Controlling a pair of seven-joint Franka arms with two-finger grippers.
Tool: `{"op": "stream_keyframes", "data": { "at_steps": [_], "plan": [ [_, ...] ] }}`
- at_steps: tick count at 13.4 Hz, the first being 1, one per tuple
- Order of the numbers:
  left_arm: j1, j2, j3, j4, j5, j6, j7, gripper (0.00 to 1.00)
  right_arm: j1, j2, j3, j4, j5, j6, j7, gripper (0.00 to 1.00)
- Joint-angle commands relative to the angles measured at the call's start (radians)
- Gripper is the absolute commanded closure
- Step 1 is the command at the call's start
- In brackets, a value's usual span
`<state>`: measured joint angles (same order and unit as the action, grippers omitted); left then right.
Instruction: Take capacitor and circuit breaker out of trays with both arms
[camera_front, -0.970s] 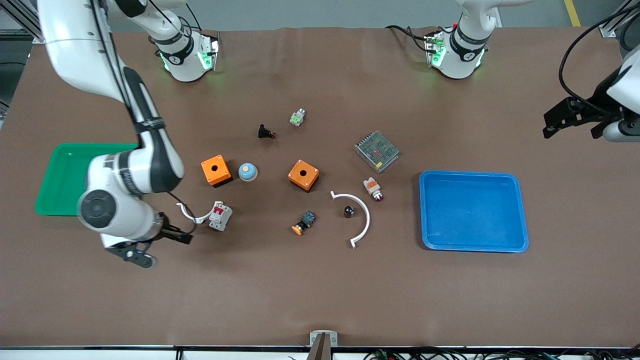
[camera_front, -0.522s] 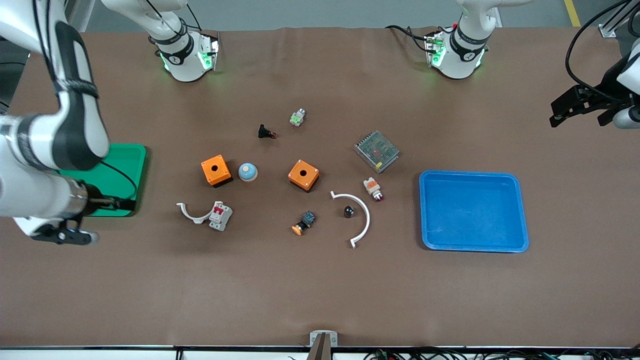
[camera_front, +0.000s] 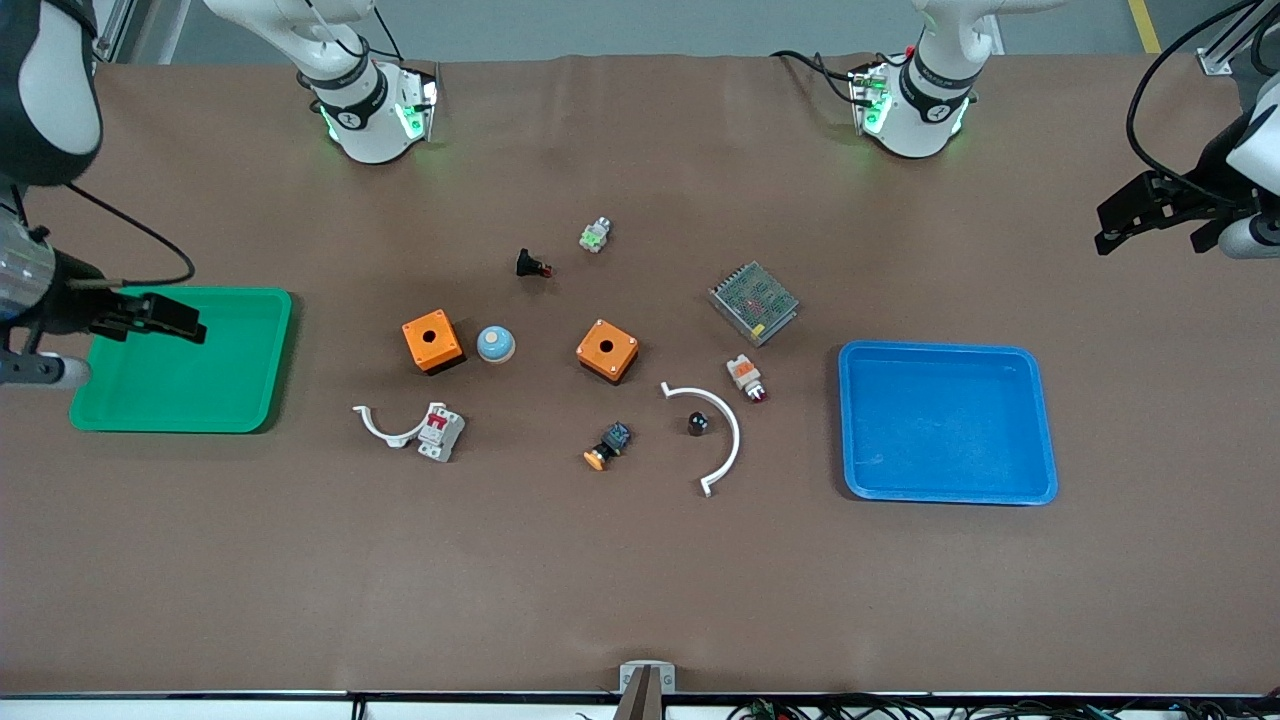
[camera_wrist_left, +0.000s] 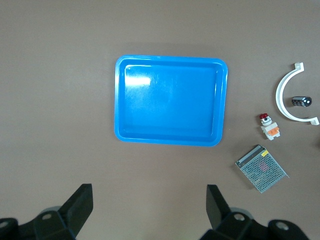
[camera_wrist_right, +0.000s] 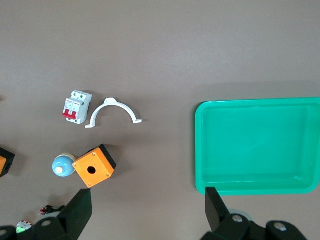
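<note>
Your right gripper (camera_front: 175, 322), fingers spread, hangs over the green plastic tray (camera_front: 250, 400) at frame left; your left gripper (camera_front: 1135, 222), also spread, waits upper right.

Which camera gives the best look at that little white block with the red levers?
The right wrist view: the breaker shows largest there, red levers plain, beside a white curved clip. The front view shows it smaller. The left wrist view misses it.

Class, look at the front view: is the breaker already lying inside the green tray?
No. The breaker lies on the bare table beside a small white curved clip, apart from the green tray, which holds nothing.
</note>
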<state>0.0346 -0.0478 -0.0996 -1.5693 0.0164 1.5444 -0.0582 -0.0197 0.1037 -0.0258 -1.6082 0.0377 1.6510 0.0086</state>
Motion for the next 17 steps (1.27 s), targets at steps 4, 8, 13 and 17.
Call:
{"op": "stream_keyframes", "data": {
  "at_steps": [4,8,13,17],
  "plan": [
    [-0.007,-0.001,-0.009,0.003,-0.001,-0.04,-0.005,0.0,-0.048,-0.122,0.014,-0.145,0.096,0.098,-0.025,0.0],
    [-0.005,-0.003,-0.054,0.008,0.005,-0.038,0.011,0.0,-0.075,-0.124,0.014,-0.102,0.096,0.053,-0.025,0.0],
    [0.001,-0.001,-0.055,0.015,0.007,-0.038,0.012,0.0,-0.083,-0.124,0.014,-0.088,0.085,0.047,-0.029,0.0],
    [-0.001,0.011,-0.055,0.035,0.007,-0.04,0.008,0.0,-0.083,-0.124,0.015,-0.012,0.082,0.026,-0.027,0.0]
  ]
}}
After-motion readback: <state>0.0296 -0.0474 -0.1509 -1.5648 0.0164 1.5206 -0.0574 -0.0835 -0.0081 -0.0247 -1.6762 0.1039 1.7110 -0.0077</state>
